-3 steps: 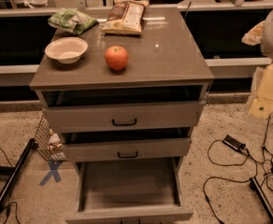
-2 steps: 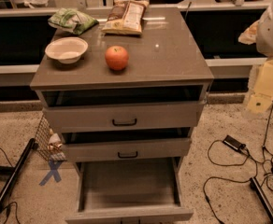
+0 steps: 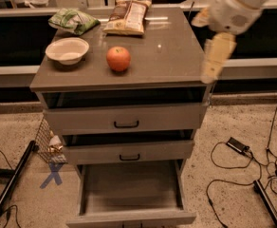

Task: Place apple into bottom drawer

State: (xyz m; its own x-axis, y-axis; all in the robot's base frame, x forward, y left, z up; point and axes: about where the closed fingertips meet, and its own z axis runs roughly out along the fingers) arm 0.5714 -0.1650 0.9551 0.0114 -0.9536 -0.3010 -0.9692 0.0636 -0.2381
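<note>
The red-orange apple [image 3: 118, 58] sits on top of the grey cabinet [image 3: 176, 56], near its front middle, to the right of the white bowl [image 3: 67, 50]. The bottom drawer [image 3: 131, 189] is pulled out and its flat grey floor is bare. My gripper [image 3: 213, 61] hangs from the white arm at the cabinet's right edge, well to the right of the apple and above the counter level. It holds nothing that I can see.
A green bag [image 3: 73, 20] and a chip bag [image 3: 128, 15] lie at the back of the cabinet top. The two upper drawers [image 3: 126, 118] are slightly open. Cables and a black adapter [image 3: 237, 145] lie on the floor to the right. A wire basket [image 3: 48, 141] stands at the left.
The arm and gripper have moved left and in toward the cabinet's right edge. The apple and drawers have not moved.
</note>
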